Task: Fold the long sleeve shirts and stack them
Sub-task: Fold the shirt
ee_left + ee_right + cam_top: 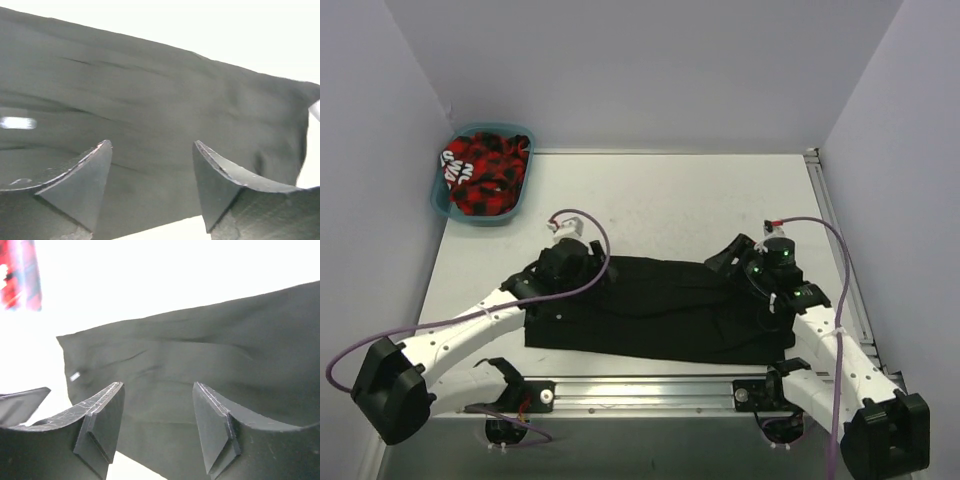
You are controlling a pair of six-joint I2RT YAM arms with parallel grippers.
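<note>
One black long sleeve shirt (660,320) lies on the white table (670,200) as a long flat rectangle in front of the arm bases. My left gripper (563,272) hovers over its left end. In the left wrist view the left gripper (150,145) is open, with dark cloth (150,90) beneath the gap and nothing pinched. My right gripper (738,262) is over the shirt's right far corner. In the right wrist view the right gripper (157,385) is open above the black cloth (200,360), close to its far edge.
A teal basket (442,195) at the far left corner holds a red and black plaid garment (488,172), also seen as a red blur (17,275) in the right wrist view. A metal rail (650,388) runs along the near edge. Walls close in on three sides.
</note>
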